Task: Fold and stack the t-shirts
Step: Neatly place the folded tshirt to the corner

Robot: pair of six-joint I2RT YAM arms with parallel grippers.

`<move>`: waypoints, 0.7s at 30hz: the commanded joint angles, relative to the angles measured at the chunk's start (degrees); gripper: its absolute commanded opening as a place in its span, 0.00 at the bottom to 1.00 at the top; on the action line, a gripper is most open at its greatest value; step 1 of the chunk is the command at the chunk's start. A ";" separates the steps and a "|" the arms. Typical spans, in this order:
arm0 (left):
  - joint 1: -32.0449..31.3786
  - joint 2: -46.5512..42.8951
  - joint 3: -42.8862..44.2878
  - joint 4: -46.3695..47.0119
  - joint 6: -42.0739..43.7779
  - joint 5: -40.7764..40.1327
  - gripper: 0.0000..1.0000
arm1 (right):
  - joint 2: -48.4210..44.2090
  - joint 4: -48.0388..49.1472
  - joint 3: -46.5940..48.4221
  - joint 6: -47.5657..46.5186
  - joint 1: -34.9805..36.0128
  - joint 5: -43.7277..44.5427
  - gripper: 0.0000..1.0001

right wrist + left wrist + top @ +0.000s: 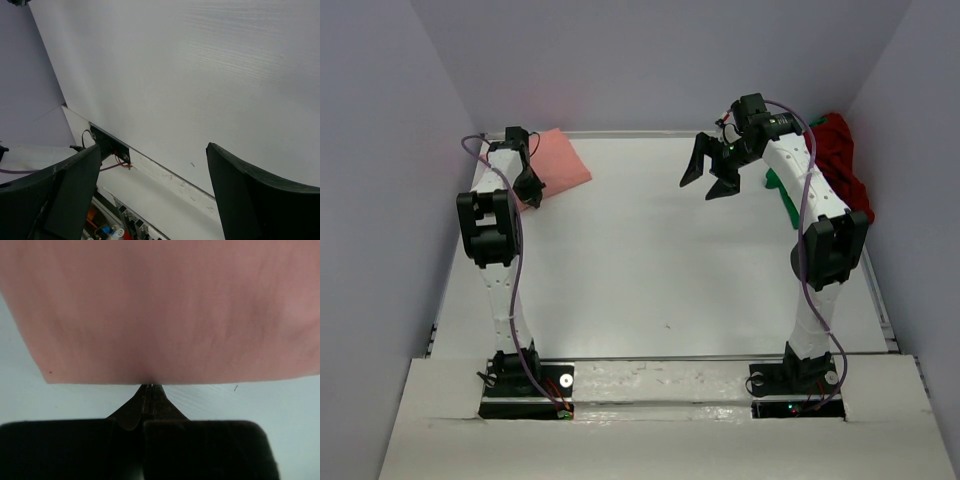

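Note:
The salmon-pink t-shirt [562, 158] lies folded flat at the table's far left corner; it fills the upper half of the left wrist view [160, 310]. My left gripper [529, 187] is shut, its tips [150, 386] pinching the near edge of that shirt. The dark red t-shirt [840, 152] lies bunched at the far right against the wall. A strip of the bright green t-shirt [783, 197] shows below it, partly hidden by the right arm. Raised over the far middle of the table, my right gripper [708, 178] is open with nothing between its fingers [152, 149].
The white table [650, 270] is boxed in by pale walls at the left, right and back. Both arm bases are bolted at the near edge, with a raised white ledge [660, 380] between them.

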 commanded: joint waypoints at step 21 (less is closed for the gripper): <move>8.46 12.01 21.57 -5.04 -0.65 -0.28 0.00 | 0.09 -2.06 6.00 -0.25 -0.15 0.32 0.90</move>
